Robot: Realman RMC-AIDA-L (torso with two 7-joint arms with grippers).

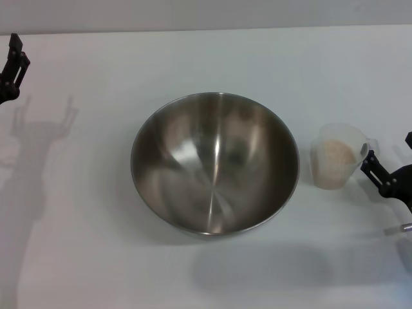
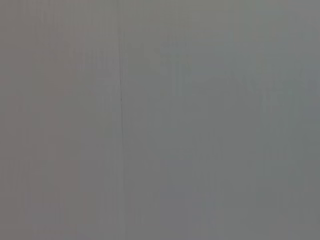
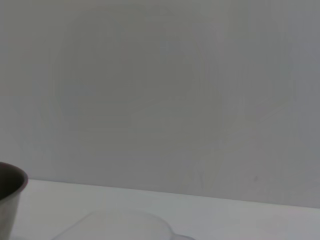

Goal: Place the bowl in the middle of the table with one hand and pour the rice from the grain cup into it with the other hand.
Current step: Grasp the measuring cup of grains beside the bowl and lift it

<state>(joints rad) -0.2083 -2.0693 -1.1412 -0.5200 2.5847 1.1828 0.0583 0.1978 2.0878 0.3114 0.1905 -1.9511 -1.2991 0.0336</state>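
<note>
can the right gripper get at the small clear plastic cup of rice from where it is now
Probably yes. The right gripper sits just beside the small clear plastic grain cup, nothing between them; the large steel bowl stands clear on the cup's other side.

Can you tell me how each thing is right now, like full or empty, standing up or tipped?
bowl: upright mid-table, empty.
grain cup: upright beside the bowl, apart from it, not held.
rice: all inside the cup.
right gripper: next to the cup's handle, open.
left gripper: far off at the table's edge, holding nothing.
table: bare white.
</note>
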